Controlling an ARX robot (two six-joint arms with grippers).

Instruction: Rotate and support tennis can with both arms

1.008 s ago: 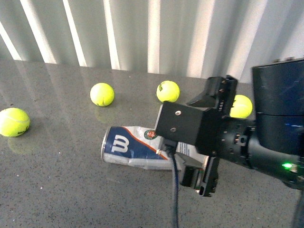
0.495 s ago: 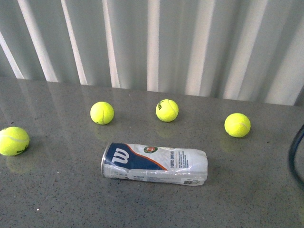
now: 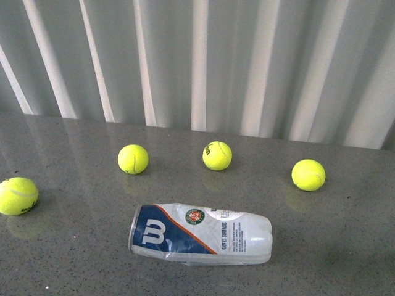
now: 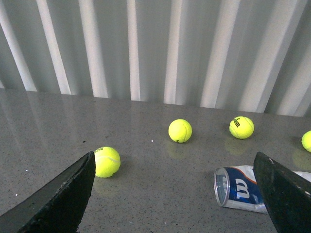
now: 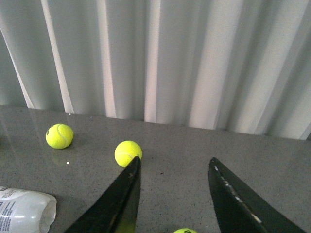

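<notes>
The tennis can (image 3: 200, 234) is lying flat on its side close to the bench's (image 3: 345, 246) front edge, roughly halfway between the left and right edges. Its metal rim (image 3: 132, 229) points toward the left edge. Neither arm shows in the front view. The left gripper (image 4: 173, 156) is spread wide with nothing in it, and the right gripper (image 5: 174, 160) is spread too, also holding nothing. Neither one touches the can. Four tennis balls (image 3: 217, 155) sit further back. I'd say we're at the approach step. Next, each gripper needs to come in at one end, gently, since that dented tube looks like it'd roll or squash.
</notes>
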